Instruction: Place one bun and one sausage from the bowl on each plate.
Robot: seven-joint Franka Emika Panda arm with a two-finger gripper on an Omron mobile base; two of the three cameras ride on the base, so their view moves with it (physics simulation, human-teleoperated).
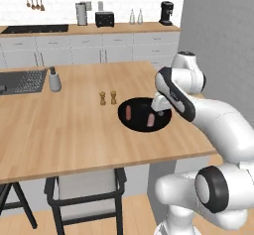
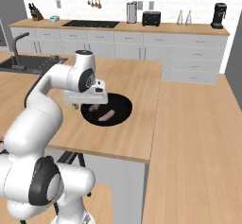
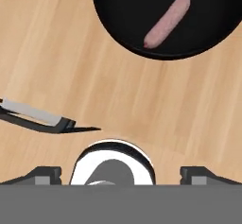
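Wooden counter (image 3: 56,53), bowl (image 3: 208,24) beyond open jaws

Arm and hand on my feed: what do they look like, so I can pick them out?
The arm is glossy white, with rounded segments and dark grey to black joint rings. The hand is white with two small dark fingertips.

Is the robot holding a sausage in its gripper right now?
No, in the hand view the gripper is open and empty, and a pink sausage lies in the black bowl.
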